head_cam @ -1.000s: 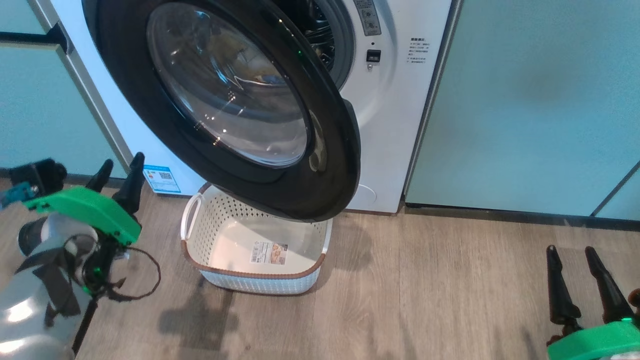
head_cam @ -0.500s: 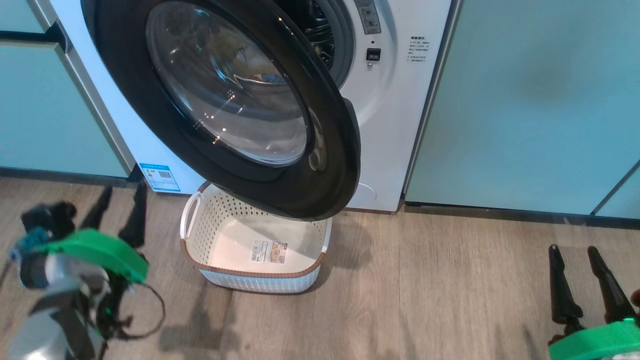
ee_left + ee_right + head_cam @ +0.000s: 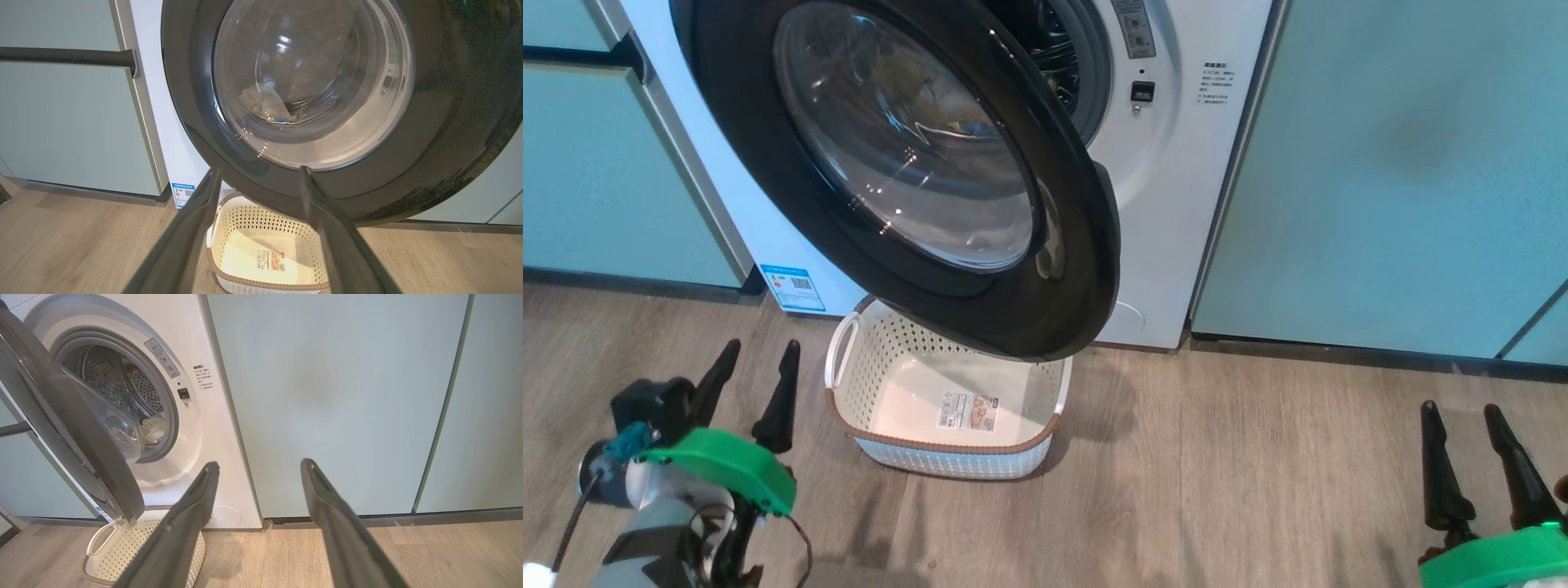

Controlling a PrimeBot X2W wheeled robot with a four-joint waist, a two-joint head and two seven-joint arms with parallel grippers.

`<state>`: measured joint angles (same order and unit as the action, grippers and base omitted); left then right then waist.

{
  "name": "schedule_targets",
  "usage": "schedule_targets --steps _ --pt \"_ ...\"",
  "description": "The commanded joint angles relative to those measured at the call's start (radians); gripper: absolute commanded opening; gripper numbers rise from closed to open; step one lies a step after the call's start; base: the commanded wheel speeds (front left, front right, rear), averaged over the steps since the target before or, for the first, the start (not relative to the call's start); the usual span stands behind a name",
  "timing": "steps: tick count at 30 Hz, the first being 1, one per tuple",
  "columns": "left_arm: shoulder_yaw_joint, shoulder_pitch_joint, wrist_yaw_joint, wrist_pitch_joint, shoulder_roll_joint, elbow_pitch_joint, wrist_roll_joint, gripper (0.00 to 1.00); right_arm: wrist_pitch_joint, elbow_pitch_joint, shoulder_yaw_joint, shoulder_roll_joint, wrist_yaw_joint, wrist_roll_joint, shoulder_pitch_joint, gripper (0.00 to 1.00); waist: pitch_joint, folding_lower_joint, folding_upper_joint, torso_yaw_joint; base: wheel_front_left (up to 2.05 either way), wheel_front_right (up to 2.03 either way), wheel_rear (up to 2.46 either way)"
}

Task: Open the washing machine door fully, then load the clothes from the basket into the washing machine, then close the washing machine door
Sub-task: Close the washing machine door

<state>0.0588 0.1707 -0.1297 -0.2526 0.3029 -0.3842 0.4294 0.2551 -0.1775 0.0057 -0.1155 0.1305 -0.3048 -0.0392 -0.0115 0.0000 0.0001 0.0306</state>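
The left gripper (image 3: 759,359) and right gripper (image 3: 1460,415) are held spread, gripping nothing. Ahead of the left jaws, the basket (image 3: 947,462) is seen beneath the half-open door (image 3: 760,188).

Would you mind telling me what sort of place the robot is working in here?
Probably a home laundry corner or utility room: a white front-loading washing machine is built in between pale teal cabinet panels, and a perforated laundry basket sits on the wood-look floor before it.
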Motion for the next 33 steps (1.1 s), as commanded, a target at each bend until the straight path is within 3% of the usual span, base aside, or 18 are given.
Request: schedule_targets --steps 1,23,24,25,26,33 --pt "-0.043 0.034 -0.001 -0.009 0.030 0.032 -0.015 1.00 0.007 0.030 0.015 -0.005 0.000 0.006 0.011 1.00 0.001 0.0000 -0.0001 -0.002 0.00 0.00 0.00" --pt "-0.058 0.050 -0.001 -0.009 0.014 0.022 -0.039 1.00 0.007 0.021 0.003 0.009 0.000 -0.001 -0.003 1.00 0.006 0.0000 -0.0001 0.007 0.00 0.00 0.00" --pt "-0.058 0.050 -0.001 -0.009 0.014 0.021 -0.039 1.00 0.007 0.023 -0.006 0.011 0.000 -0.003 -0.002 0.87 0.007 0.0000 -0.0001 0.007 0.00 0.00 0.00" --pt "-0.058 0.048 -0.001 -0.009 0.012 0.020 -0.039 1.00 0.007 0.025 -0.013 0.013 0.000 -0.007 0.000 0.48 0.007 0.0000 -0.0001 0.007 0.00 0.00 0.00" --pt "-0.057 0.045 -0.001 -0.009 0.010 0.017 -0.038 1.00 0.007 0.030 -0.019 0.015 0.000 -0.016 0.003 0.00 0.007 0.0000 -0.0001 0.007 0.00 0.00 0.00" --pt "-0.030 0.042 -0.001 -0.009 -0.001 -0.010 -0.046 1.00 0.007 0.134 -0.072 0.007 0.000 -0.075 0.080 0.00 0.003 0.0000 -0.0001 -0.013 0.00 0.00 0.00"
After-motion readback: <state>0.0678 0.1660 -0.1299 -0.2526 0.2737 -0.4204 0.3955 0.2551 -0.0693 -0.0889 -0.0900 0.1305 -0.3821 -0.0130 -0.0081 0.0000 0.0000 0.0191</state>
